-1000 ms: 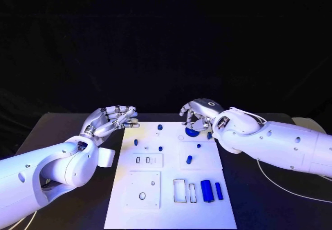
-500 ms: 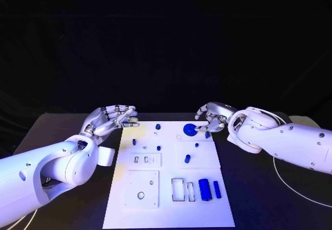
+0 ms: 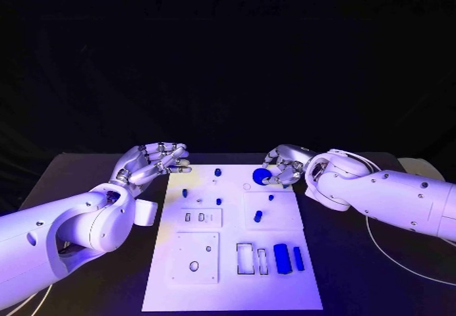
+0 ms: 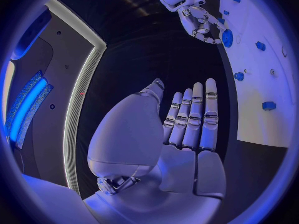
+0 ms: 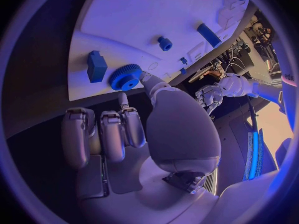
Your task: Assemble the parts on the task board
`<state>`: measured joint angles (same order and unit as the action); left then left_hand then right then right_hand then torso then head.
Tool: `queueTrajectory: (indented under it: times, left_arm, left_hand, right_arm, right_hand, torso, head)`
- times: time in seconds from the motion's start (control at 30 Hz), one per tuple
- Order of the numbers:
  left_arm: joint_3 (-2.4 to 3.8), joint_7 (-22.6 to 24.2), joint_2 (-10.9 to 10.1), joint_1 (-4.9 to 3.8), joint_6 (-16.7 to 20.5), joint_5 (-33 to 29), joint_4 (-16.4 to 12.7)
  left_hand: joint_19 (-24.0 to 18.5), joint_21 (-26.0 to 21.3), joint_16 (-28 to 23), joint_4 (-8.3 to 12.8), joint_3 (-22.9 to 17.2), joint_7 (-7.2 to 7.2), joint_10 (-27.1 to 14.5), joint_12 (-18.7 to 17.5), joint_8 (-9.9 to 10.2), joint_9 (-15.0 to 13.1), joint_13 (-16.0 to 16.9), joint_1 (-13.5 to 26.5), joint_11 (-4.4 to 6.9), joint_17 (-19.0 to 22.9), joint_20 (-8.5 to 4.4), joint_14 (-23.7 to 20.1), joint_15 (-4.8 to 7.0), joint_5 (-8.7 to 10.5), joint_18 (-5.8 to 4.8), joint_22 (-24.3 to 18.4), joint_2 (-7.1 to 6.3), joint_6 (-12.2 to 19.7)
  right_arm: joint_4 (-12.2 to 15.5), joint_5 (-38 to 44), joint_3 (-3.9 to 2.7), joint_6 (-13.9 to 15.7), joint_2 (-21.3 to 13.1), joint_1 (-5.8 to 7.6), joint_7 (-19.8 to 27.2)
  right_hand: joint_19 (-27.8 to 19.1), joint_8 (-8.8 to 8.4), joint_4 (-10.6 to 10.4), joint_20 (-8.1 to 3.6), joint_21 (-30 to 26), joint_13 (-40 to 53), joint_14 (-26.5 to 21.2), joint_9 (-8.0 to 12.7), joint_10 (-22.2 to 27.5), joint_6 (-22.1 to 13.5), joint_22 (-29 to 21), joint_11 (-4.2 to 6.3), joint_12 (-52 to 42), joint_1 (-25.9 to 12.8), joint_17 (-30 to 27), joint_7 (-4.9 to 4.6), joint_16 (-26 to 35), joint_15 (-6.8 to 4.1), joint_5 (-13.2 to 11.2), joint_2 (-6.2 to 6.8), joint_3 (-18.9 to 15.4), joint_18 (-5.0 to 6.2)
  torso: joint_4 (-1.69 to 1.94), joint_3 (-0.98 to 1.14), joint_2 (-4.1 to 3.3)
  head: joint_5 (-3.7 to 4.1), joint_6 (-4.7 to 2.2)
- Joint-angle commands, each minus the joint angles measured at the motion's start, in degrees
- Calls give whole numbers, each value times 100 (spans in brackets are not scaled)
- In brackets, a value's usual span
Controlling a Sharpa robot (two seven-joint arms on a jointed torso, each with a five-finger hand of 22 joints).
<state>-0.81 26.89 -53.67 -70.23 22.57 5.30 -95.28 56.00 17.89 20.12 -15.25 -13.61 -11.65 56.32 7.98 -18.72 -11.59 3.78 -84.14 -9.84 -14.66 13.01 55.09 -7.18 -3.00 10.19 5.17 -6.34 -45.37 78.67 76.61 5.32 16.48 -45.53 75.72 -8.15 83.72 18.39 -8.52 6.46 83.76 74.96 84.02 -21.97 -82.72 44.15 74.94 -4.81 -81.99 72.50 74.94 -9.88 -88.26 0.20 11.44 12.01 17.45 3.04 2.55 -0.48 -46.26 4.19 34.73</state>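
The white task board [image 3: 228, 289] lies in the middle of the black table. At its far end my right hand [image 3: 287, 164] pinches a blue gear [image 3: 262, 175] between the thumb and a fingertip, close above the board; the right wrist view has the gear [image 5: 126, 77] at the board's edge beside a blue block [image 5: 96, 65]. My left hand [image 3: 152, 163] hovers open off the board's far left corner, fingers straight and together [image 4: 193, 119], holding nothing. Several small blue pegs [image 3: 219, 201] stand on the board. A blue block [image 3: 281, 255] and a blue bar [image 3: 298, 258] lie near its front right.
Two raised white plates with recesses [image 3: 197, 258] sit on the board's left half, and narrow empty slots [image 3: 245, 258] lie beside the blue block. A white cable [image 3: 372, 240] runs over the table at the right. A pale object [image 3: 414, 168] sits at the table's far right corner.
My right hand has shifted a little to the right, so the gear now shows at its fingertips. The left hand has stayed put.
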Motion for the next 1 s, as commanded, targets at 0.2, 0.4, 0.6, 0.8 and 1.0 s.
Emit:
queueTrajectory:
  times: [0.2,0.4,0.6,0.8,1.0]
  left_arm:
    - [4,22,17,-5,-122,-15,-1]
    - [4,19,20,-5,-128,-15,3]
    - [4,17,17,-5,-130,-15,5]
    - [4,12,17,-5,-134,-15,11]
    - [4,6,13,-5,-136,-15,17]
  left_hand:
    - [26,-20,-38,4,-28,-134,0,-18,30,8,-5,15,-29,-9,3,34,-21,9,37,-5,-40,19]
    - [26,-20,-38,4,-28,-134,0,-18,30,8,-5,15,-29,-9,3,34,-21,9,37,-5,-40,19]
    - [31,-35,-54,5,-33,-129,9,-38,34,7,-2,13,-27,-16,5,29,-22,9,37,-19,-41,18]
    - [31,-35,-54,5,-33,-129,9,-38,34,7,-2,13,-27,-16,5,29,-22,9,37,-19,-41,18]
    - [31,-35,-54,5,-33,-129,9,-38,34,7,-2,13,-27,-16,5,29,-22,9,37,-19,-41,18]
  right_arm:
    - [-151,32,7,-85,131,-33,-43]
    - [-189,63,9,-93,177,-40,-48]
    - [-216,114,11,-116,190,-47,-62]
    - [-198,278,13,-104,182,-61,-76]
    - [-163,412,14,-69,164,-69,-69]
  right_hand:
    - [139,36,-4,25,39,624,511,-12,-21,-39,683,-20,-47,72,1068,-1,-41,54,35,-52,-18,-104]
    - [151,75,-6,30,55,657,512,-21,-38,-17,708,-19,-76,118,1073,1,-44,57,49,-103,17,-109]
    - [188,173,20,26,104,741,518,-40,-97,111,780,-1,-151,210,1104,22,-57,45,62,-189,144,-123]
    - [243,285,125,-29,174,873,522,-55,-199,496,888,85,-264,345,1127,120,-67,-23,-24,-264,556,-146]
    - [274,273,200,-64,212,898,525,-60,-217,611,945,123,-283,364,1144,159,-73,-59,16,-231,763,-159]
  torso:
    - [0,-6,3]
    - [0,-4,1]
    - [-12,-3,3]
    - [-2,0,3]
    - [-2,0,2]
  head:
    - [-11,19]
    - [-15,30]
    - [-21,41]
    - [-24,59]
    - [-21,66]
